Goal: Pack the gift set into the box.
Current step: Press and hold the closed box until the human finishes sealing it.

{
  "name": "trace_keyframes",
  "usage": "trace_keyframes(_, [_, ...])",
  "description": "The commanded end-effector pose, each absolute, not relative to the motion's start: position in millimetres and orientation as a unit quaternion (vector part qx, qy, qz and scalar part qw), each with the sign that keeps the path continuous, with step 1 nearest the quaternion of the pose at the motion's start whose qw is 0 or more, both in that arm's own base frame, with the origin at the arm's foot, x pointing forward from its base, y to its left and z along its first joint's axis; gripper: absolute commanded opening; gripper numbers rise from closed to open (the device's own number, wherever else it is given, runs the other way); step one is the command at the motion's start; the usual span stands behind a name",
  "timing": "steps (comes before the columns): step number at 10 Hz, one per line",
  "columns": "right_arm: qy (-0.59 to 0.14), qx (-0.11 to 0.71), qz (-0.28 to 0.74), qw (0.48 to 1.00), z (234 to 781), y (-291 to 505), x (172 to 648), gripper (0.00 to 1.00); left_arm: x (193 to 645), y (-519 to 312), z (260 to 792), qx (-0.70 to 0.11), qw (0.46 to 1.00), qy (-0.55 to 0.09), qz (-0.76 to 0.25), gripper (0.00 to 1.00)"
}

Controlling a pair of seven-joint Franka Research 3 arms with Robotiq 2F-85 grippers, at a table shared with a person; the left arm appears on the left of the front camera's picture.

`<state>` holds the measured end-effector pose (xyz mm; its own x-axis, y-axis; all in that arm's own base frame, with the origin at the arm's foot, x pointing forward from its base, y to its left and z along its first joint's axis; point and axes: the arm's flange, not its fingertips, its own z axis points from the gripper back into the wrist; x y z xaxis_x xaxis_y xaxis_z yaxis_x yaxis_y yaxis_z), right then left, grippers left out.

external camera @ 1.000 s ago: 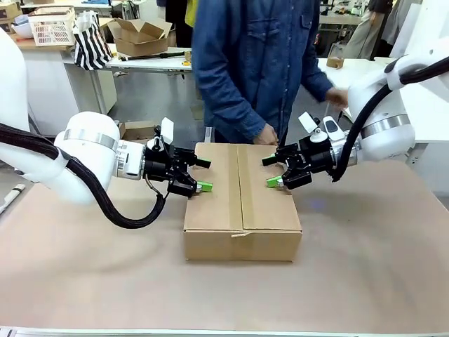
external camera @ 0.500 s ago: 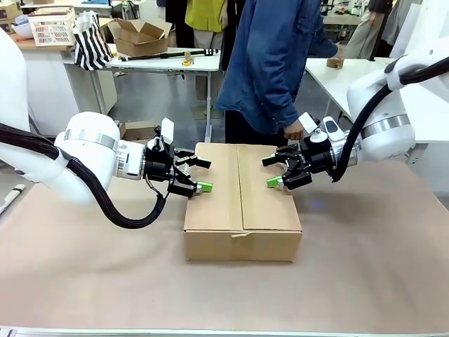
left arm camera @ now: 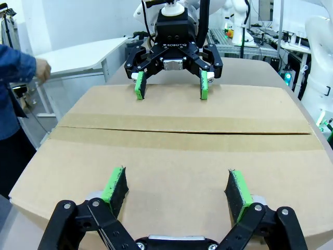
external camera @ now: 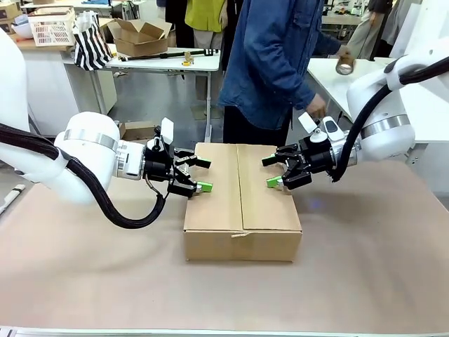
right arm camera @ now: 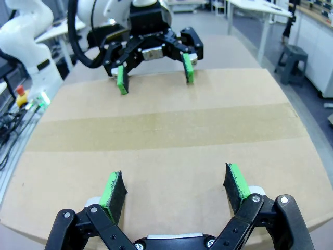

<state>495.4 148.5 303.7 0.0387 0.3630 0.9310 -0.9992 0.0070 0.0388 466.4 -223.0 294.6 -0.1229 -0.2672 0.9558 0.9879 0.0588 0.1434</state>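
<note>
Now: box (external camera: 242, 189), flaps down, mid-tabletop (external camera: 105, 281). Left gripper (external camera: 198, 175) and right gripper (external camera: 273, 170), jaws spread, holding nothing, rest on its left and right top edges. Person's hand (external camera: 316, 107) has lifted away toward tape roll (external camera: 344, 66); sealing likely follows.

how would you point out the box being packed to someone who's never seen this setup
Start at the brown-covered table. The box sits at its middle, between the left claw and right claw. It is plain brown cardboard, flaps closed, unlike the smaller open carton behind.
</note>
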Motion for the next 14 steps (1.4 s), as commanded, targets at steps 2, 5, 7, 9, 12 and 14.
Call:
trace_keyframes(2, [-0.388, 0.408, 0.574, 0.594, 302.4, 149.0, 494.9, 1.00, 464.6, -221.8, 291.6, -0.373, 0.546, -0.481, -0.576, 1.00])
trace_keyframes(5, [-0.388, 0.408, 0.574, 0.594, 302.4, 149.0, 494.9, 1.00, 464.6, -221.8, 291.6, -0.373, 0.546, -0.481, -0.576, 1.00])
trace_keyframes(7, [-0.388, 0.408, 0.574, 0.594, 302.4, 149.0, 494.9, 1.00, 464.6, -221.8, 291.6, -0.373, 0.546, -0.481, -0.576, 1.00])
trace_keyframes(9, [-0.388, 0.408, 0.574, 0.594, 302.4, 149.0, 494.9, 1.00, 464.6, -221.8, 291.6, -0.373, 0.546, -0.481, -0.576, 1.00])
trace_keyframes(12, [-0.388, 0.408, 0.574, 0.594, 302.4, 149.0, 494.9, 1.00, 464.6, -221.8, 291.6, -0.373, 0.546, -0.481, -0.576, 1.00])
trace_keyframes(14, [-0.388, 0.408, 0.574, 0.594, 302.4, 149.0, 494.9, 1.00, 464.6, -221.8, 291.6, -0.373, 0.546, -0.481, -0.576, 1.00])
